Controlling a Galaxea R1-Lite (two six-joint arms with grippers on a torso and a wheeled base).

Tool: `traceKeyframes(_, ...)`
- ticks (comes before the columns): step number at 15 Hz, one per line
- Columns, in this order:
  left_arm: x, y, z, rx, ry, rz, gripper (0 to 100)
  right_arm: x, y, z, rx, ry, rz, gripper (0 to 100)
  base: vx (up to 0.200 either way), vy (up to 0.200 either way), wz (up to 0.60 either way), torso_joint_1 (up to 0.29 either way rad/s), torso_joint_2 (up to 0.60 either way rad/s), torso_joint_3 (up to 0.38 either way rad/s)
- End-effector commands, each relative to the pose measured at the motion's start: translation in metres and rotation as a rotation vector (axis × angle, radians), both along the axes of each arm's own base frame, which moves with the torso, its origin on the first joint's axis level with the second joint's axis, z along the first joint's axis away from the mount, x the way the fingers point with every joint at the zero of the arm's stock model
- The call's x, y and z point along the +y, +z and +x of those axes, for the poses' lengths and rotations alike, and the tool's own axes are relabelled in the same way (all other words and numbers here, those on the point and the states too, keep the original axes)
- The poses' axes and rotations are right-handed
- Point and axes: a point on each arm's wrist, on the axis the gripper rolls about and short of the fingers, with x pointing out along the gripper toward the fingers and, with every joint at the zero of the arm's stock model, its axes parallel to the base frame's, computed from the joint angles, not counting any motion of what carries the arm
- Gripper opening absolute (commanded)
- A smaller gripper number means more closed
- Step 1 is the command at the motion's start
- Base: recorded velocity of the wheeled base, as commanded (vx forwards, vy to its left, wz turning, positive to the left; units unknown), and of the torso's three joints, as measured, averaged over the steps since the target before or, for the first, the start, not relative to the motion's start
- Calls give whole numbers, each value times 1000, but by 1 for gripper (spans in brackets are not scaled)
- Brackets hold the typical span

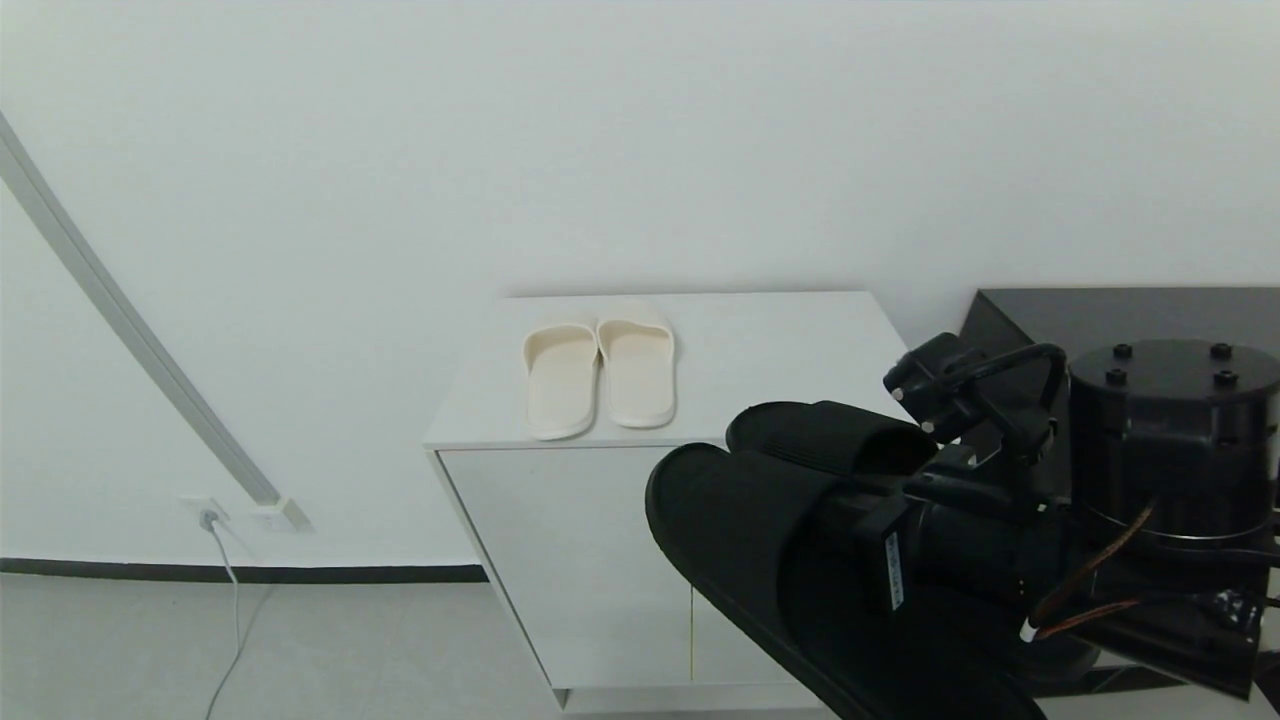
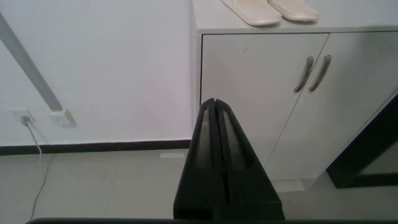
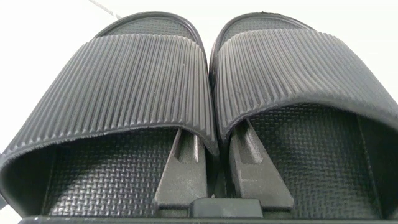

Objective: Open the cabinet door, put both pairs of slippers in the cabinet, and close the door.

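Note:
A white cabinet [image 1: 580, 540] stands against the wall with both doors shut; its two handles [image 2: 313, 73] meet at the middle. A cream pair of slippers [image 1: 600, 375] lies side by side on its top, toes toward the wall. My right gripper [image 3: 214, 140] is shut on a black pair of slippers [image 1: 760, 520], one finger under each strap, pinching their inner sides together. It holds them in the air in front of the cabinet's right door. My left gripper [image 2: 216, 104] hangs low to the cabinet's left, shut and empty.
A black unit [image 1: 1100, 310] stands right of the cabinet. Left of the cabinet, a wall socket [image 1: 208, 515] has a cable trailing onto the grey floor [image 1: 250, 650], and a grey strip [image 1: 120, 320] runs diagonally down the wall.

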Motion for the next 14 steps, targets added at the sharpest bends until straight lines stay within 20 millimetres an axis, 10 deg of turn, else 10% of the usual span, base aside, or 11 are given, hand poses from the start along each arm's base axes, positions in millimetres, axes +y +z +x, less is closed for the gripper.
traceKeyframes(1, 0, 0, 0, 1, 0, 0, 0, 1, -3, -2, 7, 8, -10, 0, 0, 0, 0, 0, 0, 0)
traceKeyframes(14, 0, 0, 0, 1, 0, -2, 0, -1, -10, -6, 20, 15, -25, 0, 0, 0, 0, -181, 430, 243)
